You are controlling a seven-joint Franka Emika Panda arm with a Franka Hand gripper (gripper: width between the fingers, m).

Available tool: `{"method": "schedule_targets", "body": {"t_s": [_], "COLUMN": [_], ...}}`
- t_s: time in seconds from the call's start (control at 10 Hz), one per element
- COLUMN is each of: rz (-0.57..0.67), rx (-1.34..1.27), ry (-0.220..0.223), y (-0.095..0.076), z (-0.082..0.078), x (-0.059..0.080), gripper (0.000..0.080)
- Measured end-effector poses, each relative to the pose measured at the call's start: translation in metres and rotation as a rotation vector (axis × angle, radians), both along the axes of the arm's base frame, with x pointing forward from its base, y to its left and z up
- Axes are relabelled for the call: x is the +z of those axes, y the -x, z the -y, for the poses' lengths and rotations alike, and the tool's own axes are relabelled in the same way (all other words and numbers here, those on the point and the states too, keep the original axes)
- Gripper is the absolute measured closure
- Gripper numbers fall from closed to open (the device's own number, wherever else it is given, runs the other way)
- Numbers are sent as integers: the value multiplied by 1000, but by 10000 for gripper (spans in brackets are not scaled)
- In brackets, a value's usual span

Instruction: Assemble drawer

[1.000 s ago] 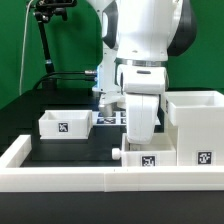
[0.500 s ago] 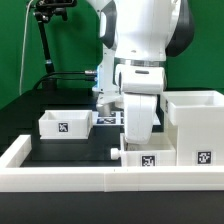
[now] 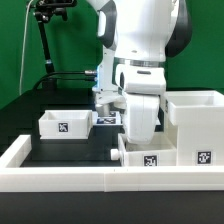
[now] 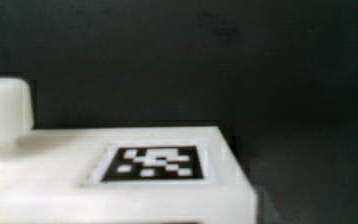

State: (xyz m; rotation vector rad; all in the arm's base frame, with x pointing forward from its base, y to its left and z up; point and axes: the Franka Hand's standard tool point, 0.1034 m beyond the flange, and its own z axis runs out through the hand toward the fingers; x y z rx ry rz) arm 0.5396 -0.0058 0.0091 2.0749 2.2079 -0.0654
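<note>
The white housing point(image 3: 195, 125) stands at the exterior view's right with a tag low on its front. One shallow tray point(image 3: 65, 123) sits on the dark table at the left. The second tray point(image 3: 146, 157), with its knob point(image 3: 118, 154) pointing left, lies just left of the housing under my hand. My gripper point(image 3: 140, 140) comes down onto this tray and grips its wall; the fingertips are hidden. In the wrist view the tray point(image 4: 140, 190) fills the near part, blurred, with its tag point(image 4: 158, 163) and knob point(image 4: 2, 105).
A long low white border wall point(image 3: 100, 181) runs along the front and up the left side. The marker board point(image 3: 108, 118) lies behind the arm. A black stand point(image 3: 45, 45) rises at the back left.
The tray under my hand has shifted slightly toward the housing and its left end sits a little higher. The other tray and the housing have not moved.
</note>
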Motion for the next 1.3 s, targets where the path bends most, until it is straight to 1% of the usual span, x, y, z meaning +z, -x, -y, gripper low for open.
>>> {"method": "schedule_targets", "body": {"t_s": [0.4, 0.7, 1.1, 1.3], "rz": [1, 4, 16, 27], "rx": [-2, -53, -137, -140], "ry": [-1, -1, -6, -11], "y": [1, 1, 1, 0], "z": [1, -1, -8, -8], "x": [0, -1, -1, -1], "gripper": [755, 755, 755, 755]}}
